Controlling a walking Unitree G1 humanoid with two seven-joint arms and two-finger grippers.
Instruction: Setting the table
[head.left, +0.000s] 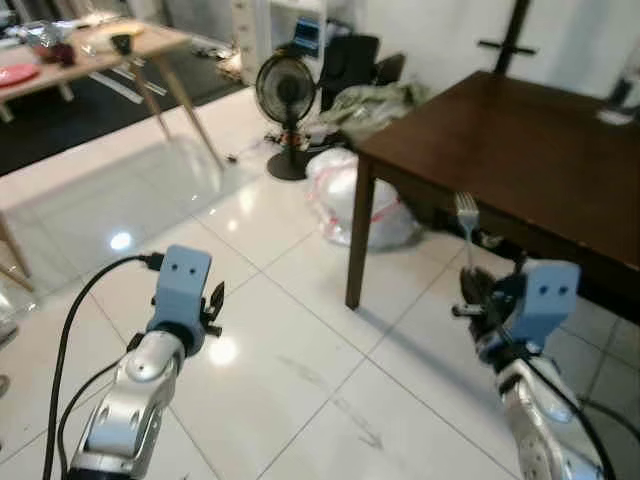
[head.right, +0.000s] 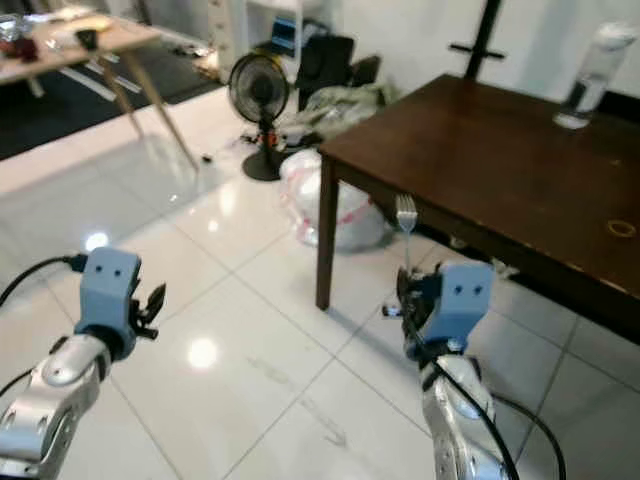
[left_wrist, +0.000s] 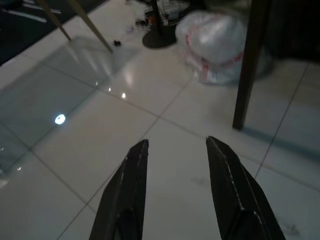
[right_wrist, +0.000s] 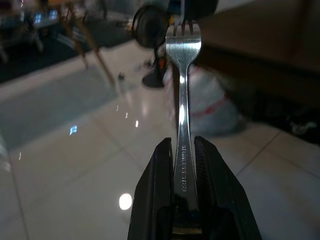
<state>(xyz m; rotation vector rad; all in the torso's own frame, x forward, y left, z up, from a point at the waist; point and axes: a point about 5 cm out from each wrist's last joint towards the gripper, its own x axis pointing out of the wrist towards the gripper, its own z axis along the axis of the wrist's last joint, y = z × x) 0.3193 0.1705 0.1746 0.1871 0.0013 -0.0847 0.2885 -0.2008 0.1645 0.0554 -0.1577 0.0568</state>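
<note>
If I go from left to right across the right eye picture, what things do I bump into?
Left gripper → black fan → white plastic bag → fork held upright in the right gripper → water bottle on the dark table.

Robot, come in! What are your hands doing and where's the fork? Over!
Right gripper shut on silver metal fork, tines up. Left gripper open, holding nothing, over white tiles. Dark brown wooden table just ahead; its corner leg nearest.
</note>
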